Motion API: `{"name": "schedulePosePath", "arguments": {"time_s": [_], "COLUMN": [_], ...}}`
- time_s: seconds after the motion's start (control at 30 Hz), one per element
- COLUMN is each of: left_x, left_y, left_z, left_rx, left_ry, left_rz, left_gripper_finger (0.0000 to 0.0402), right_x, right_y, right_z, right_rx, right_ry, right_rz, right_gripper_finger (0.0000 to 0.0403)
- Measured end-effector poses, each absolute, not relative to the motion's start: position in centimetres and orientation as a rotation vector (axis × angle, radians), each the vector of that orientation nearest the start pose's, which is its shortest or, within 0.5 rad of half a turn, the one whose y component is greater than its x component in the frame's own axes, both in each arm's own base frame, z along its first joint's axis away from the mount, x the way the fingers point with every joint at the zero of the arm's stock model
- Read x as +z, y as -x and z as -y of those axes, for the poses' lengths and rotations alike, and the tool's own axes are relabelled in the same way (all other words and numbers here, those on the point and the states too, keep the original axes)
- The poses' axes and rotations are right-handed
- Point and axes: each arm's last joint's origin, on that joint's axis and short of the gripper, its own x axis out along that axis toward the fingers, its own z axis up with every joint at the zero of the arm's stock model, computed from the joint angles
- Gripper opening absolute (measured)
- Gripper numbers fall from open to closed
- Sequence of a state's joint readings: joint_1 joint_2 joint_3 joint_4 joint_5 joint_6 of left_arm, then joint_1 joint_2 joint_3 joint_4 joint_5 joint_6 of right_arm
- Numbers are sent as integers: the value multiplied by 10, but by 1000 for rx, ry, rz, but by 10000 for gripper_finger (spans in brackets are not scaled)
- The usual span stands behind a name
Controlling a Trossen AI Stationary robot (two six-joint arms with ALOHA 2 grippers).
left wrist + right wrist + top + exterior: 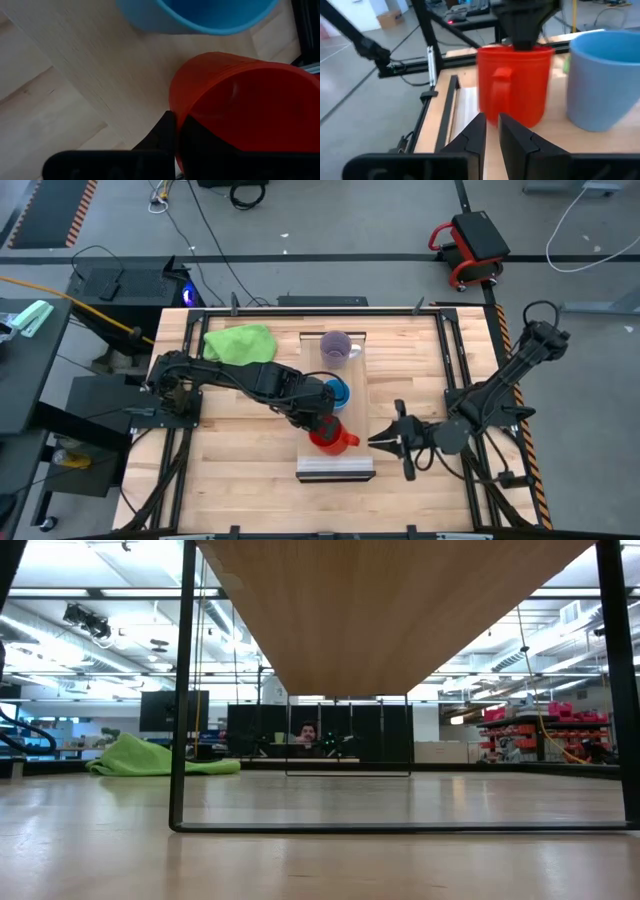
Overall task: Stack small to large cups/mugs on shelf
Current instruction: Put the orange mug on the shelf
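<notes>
The light-wood shelf (360,375) runs from far to near and has a grey strip (335,470) at its near end. The purple mug (338,347), the blue cup (338,392) and the red mug (332,440) stand on it in a row. My left gripper (322,423) is shut on the red mug (240,100), beside the blue cup (200,15). My right gripper (378,440) is slightly open and empty. It hovers just right of the red mug, and its fingers point at the mug's handle (501,82). My left gripper holds the red mug by its rim wall (175,107), on the side away from the handle. One finger (167,132) is outside and one is inside the mug. The fingers come from above, pointing down (522,30). The mug is upright; I cannot tell whether its base is on the shelf.
A green cloth (240,342) lies on the table at the far left and also shows in the low view (160,755). In the low view the shelf board (400,610) stands raised on a black metal frame (185,690). Bare tabletop lies on both sides of the shelf.
</notes>
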State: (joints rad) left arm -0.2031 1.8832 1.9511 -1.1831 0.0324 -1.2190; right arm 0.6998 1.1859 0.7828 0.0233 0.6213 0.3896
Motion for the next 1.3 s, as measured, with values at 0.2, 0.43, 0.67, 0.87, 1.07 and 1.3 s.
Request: {"name": "schedulePosePath", "arguments": {"time_s": [0.2, 0.43, 0.67, 0.87, 1.07, 1.3], "left_x": [344, 344, 344, 344, 345, 347], "left_y": [-377, -377, -377, -377, -378, -381], "left_z": [75, 72, 72, 72, 73, 75], "left_rx": [500, 504, 501, 495, 467, 424], "left_ry": [985, 981, 965, 958, 942, 946], "left_rz": [-1071, -1068, -1076, -1076, -1075, -1050], "left_gripper_finger": [13, 12, 11, 23, 20, 39], "right_x": [261, 256, 252, 251, 250, 247], "right_y": [-213, -220, -228, -228, -227, -226], "right_z": [-156, -156, -148, -148, -148, -146], "right_rx": [13, -4, -37, -32, -35, -56], "right_ry": [-128, -122, -120, -115, -112, -110], "right_rz": [-350, -355, -371, -375, -385, -412], "right_gripper_finger": [57, 57, 56, 56, 56, 56]}}
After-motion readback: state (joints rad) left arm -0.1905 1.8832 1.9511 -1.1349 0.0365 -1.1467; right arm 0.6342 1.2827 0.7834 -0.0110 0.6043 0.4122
